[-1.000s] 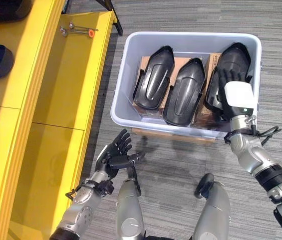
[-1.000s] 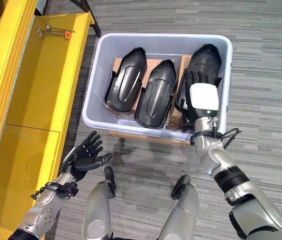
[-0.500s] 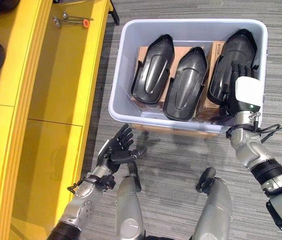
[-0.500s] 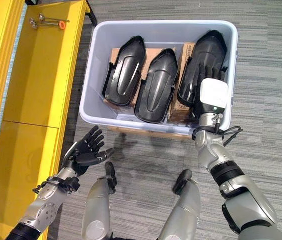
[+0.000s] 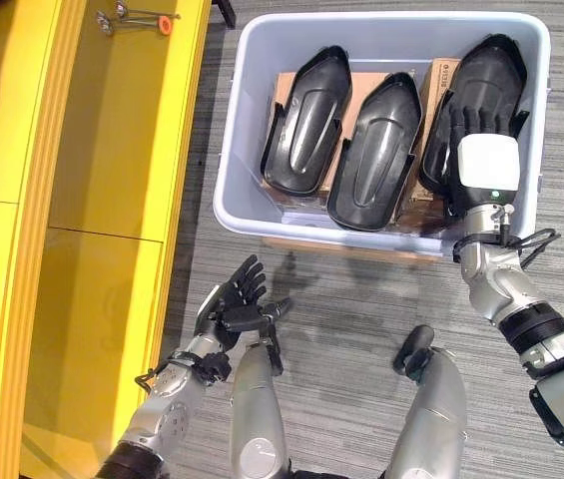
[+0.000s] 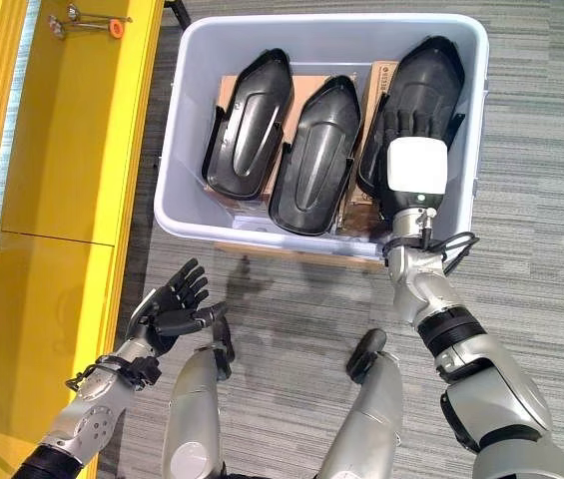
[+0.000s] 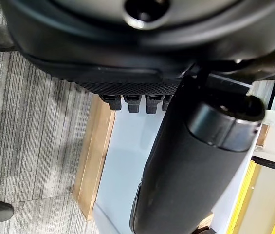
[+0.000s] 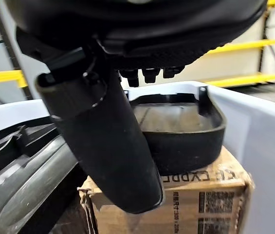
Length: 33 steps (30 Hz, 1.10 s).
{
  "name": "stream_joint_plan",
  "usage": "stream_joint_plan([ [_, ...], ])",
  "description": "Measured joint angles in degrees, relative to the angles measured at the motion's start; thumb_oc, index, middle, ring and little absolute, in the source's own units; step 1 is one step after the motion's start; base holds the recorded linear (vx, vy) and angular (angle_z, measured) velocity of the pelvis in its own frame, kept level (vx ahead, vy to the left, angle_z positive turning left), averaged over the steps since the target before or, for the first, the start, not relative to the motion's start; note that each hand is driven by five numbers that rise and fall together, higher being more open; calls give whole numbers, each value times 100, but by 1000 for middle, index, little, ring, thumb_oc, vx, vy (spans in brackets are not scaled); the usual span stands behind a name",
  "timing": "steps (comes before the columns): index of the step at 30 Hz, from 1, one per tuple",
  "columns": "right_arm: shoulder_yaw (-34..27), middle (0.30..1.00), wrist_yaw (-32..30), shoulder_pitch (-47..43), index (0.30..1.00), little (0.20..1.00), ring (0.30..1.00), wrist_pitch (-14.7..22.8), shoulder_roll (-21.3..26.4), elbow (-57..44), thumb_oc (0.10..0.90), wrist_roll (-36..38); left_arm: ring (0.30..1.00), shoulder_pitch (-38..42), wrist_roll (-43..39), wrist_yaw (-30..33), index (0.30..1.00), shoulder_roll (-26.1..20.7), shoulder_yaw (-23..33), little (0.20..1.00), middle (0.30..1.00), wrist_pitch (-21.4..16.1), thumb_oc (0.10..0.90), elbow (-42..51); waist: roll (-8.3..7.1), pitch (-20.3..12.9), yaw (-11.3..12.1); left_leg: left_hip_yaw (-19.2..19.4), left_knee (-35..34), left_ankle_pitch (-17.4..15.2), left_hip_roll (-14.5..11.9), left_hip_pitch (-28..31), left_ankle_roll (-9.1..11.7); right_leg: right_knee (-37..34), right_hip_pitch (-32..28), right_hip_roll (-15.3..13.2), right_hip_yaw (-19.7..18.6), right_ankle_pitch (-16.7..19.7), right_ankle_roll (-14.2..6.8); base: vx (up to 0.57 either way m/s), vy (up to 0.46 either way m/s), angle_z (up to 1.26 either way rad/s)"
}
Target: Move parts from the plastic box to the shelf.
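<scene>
Parts (image 5: 380, 150) — three black shells — lie side by side in your plastic box (image 5: 246, 120), beside the yellow shelf (image 5: 122, 130). Your right hand (image 5: 483, 140) hovers fingers-straight over the rightmost shell; your left hand (image 5: 232, 304) hovers spread outside the box — holding nothing.

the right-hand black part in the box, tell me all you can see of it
The rightmost black part is a long, glossy moulded shell, plastic by its look, with a raised rim. It lies lengthwise in the pale plastic box, resting on a cardboard carton beside two similar parts. The right hand hovers over its near end, fingers straight.
</scene>
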<state>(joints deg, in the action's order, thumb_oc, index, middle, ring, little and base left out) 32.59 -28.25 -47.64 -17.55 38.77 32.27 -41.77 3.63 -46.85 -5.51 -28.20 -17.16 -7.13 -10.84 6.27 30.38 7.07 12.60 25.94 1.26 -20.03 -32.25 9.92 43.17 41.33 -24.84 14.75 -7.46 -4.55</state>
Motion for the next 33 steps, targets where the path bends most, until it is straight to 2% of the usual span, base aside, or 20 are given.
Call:
stream_joint_plan([
  [5, 275, 1000, 113, -46, 1000, 1000, 1000, -274, 30, 7, 900, -780, 1000, 1, 16, -14, 1000, -2, 3, 1000, 1000, -45, 900, -39, 2, 0, 26, -29, 7, 12, -8, -55, 9, 16, 32, 0, 25, 4, 7, -1, -6, 1],
  [11, 538, 1000, 293, -215, 1000, 1000, 1000, -544, 38, 163, 900, -738, 1000, -1, 227, -161, 1000, -5, 4, 1000, 1000, -132, 900, -52, 3, -1, 96, -32, 11, 15, -12, -65, 10, 5, 33, 0, 31, 6, 9, 0, 0, 0],
  [14, 543, 1000, 303, -246, 1000, 1000, 1000, -589, 27, 173, 900, -492, 1000, 9, 227, -155, 1000, -7, 9, 1000, 1000, -168, 900, -51, 3, -1, 99, -38, 19, 15, -13, -75, 10, -3, 35, 0, 33, 6, 9, 0, 0, 0],
  [17, 542, 1000, 266, -332, 1000, 1000, 1000, -796, -18, 193, 900, -164, 1000, 43, 228, -148, 1000, -10, 11, 1000, 1000, -168, 900, -45, 5, -2, 99, -39, 31, 15, -17, -123, 9, -7, 74, 0, 34, 7, 13, 0, 0, 0],
  [22, 525, 1000, 6, -476, 1000, 1000, 1000, -915, -95, 417, 900, 140, 1000, 103, 228, -136, 1000, -16, 23, 1000, 1000, -161, 900, -45, 6, -3, 100, -42, 95, 19, -25, -295, 4, -8, 228, 0, 29, 31, 14, 0, 0, 0],
  [25, 457, 1000, -101, -462, 1000, 1000, 1000, -1176, -279, 770, 900, 618, 1000, 140, 228, -137, 1000, -16, 29, 1000, 1000, -157, 900, -39, 7, -3, 101, -48, 94, 23, -25, -348, -1, -15, 275, 1, 30, 45, 23, 0, 0, 0],
  [28, 188, 1000, -392, -458, 1000, 1000, 1000, -1178, -367, 859, 900, 915, 1000, 184, 232, -133, 1000, -13, 56, 1000, 1000, -148, 900, -42, 9, -3, 80, -42, 105, 40, -27, -456, -9, -13, 391, 4, 29, 97, 36, 0, 0, 0],
  [33, 137, 1000, -492, -468, 1000, 1000, 1000, -1152, -480, 921, 900, 914, 1000, 236, 242, -134, 1000, -13, 59, 1000, 1000, -150, 900, -39, 9, -4, 97, -41, 96, 41, -28, -472, -9, -9, 408, 6, 29, 97, 36, 0, 0, 0],
])
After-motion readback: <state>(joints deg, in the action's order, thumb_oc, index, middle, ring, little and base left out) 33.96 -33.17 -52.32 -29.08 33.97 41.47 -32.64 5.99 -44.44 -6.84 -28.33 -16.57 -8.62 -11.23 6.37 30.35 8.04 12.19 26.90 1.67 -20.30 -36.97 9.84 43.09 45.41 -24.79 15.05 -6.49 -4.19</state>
